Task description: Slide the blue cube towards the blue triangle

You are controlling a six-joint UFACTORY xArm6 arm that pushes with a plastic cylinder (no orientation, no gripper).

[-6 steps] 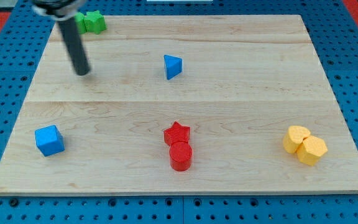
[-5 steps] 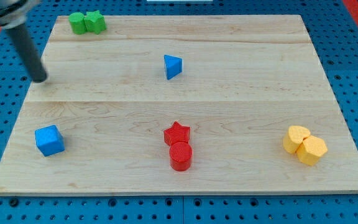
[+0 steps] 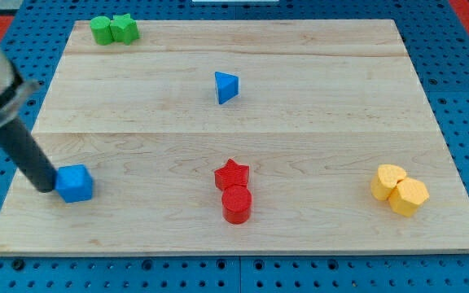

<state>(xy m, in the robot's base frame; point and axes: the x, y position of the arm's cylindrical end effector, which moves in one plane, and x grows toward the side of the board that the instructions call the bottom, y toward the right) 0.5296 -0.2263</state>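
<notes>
The blue cube (image 3: pixel 75 182) lies near the board's lower left. My tip (image 3: pixel 46 186) touches the cube's left side, with the dark rod slanting up to the view's left. The blue triangle (image 3: pixel 225 87) sits up and to the right of the cube, near the board's upper middle, far from the tip.
A red star (image 3: pixel 232 173) and a red cylinder (image 3: pixel 236 203) touch at the lower middle. Two yellow blocks (image 3: pixel 399 190) sit together at the lower right. Two green blocks (image 3: pixel 112 29) sit at the upper left corner. The wooden board (image 3: pixel 316 106) lies on a blue pegboard.
My tip has swept from the board's upper left down to the cube's left side. The blue cube has shifted a little to the right.
</notes>
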